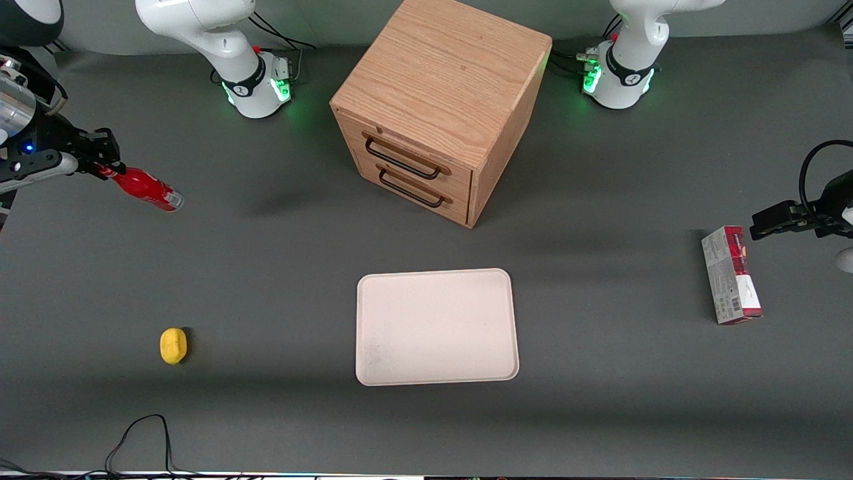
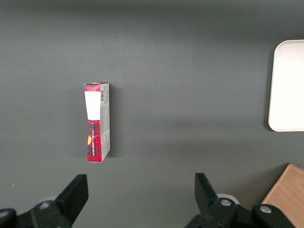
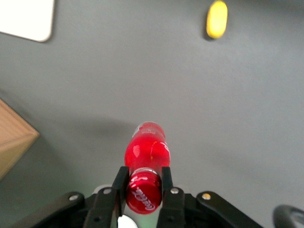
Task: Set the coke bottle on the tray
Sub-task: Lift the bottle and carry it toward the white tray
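The coke bottle [image 1: 143, 188] is all red with a silvery base and hangs tilted above the table at the working arm's end. My right gripper [image 1: 101, 168] is shut on its red cap. In the right wrist view the bottle [image 3: 146, 152] points away from the camera, with its cap [image 3: 143, 197] clamped in the gripper [image 3: 143, 183] between the two black fingers [image 3: 119, 183]. The cream-white tray [image 1: 437, 326] lies flat in the middle of the table, nearer the front camera than the cabinet. One corner of the tray [image 3: 26, 19] shows in the right wrist view.
A wooden drawer cabinet [image 1: 440, 107] stands in the middle, farther from the front camera than the tray. A yellow lump [image 1: 173, 346] lies toward the working arm's end. A red-and-white carton [image 1: 731, 275] lies toward the parked arm's end. A black cable [image 1: 143, 440] loops at the table's front edge.
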